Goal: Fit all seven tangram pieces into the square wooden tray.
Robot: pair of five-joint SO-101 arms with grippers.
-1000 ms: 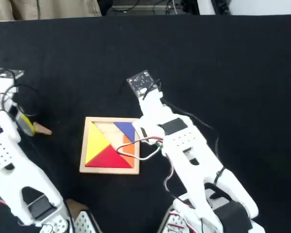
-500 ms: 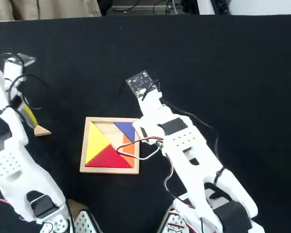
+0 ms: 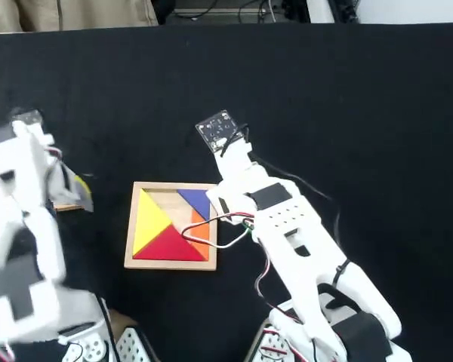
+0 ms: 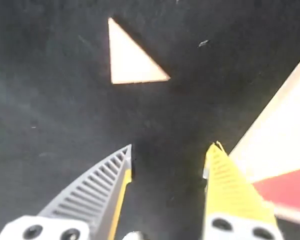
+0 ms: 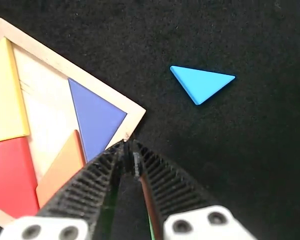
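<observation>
The square wooden tray point(image 3: 170, 265) holds a yellow triangle point(image 3: 151, 220), a red triangle point(image 3: 170, 246), a blue piece point(image 3: 195, 201) and an orange piece point(image 3: 201, 240); pale bare wood shows between them. A tan triangle point(image 4: 132, 62) lies flat on the black cloth left of the tray, ahead of my left gripper point(image 4: 171, 150), which is open and holds nothing. My right gripper point(image 5: 128, 148) is shut and empty over the tray's rim point(image 5: 65, 65), by the blue piece point(image 5: 95, 117). A light blue triangle point(image 5: 202, 82) lies on the cloth beyond that rim.
The right arm point(image 3: 287, 226) reaches over the cloth along the tray's right side. The left arm point(image 3: 23, 204) stands at the table's left edge. Black cloth point(image 3: 347, 113) covers the table, open at the back and right.
The left arm has swung up and to the right, bringing its gripper over the tan triangle's spot beside the tray. The right arm and the tray pieces have not moved.
</observation>
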